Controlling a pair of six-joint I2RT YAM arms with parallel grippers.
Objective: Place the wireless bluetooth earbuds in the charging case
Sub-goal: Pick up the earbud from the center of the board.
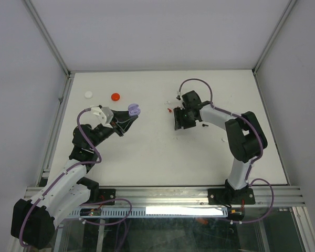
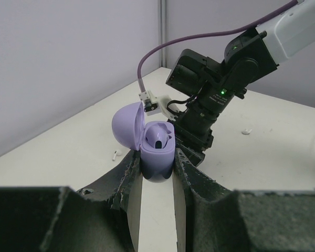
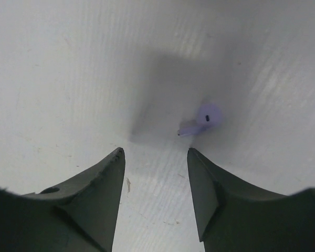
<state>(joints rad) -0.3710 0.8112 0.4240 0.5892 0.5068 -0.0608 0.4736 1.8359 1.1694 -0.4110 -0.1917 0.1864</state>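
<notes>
My left gripper (image 1: 127,119) is shut on a lavender charging case (image 1: 133,110) and holds it above the table. In the left wrist view the case (image 2: 156,160) sits between my fingertips with its lid (image 2: 127,126) open and one lavender earbud (image 2: 158,137) seated inside. My right gripper (image 1: 179,122) points down at the table, open and empty. In the right wrist view a second lavender earbud (image 3: 202,119) lies on the table just beyond the right fingertip (image 3: 195,157) of that gripper (image 3: 155,155).
A white round case (image 1: 88,94) and a red round case (image 1: 115,96) lie at the back left. A red earbud (image 1: 169,110), a black one (image 1: 205,125) and a white one (image 1: 224,140) lie around the right gripper. Another white earbud (image 2: 114,155) lies by the right arm.
</notes>
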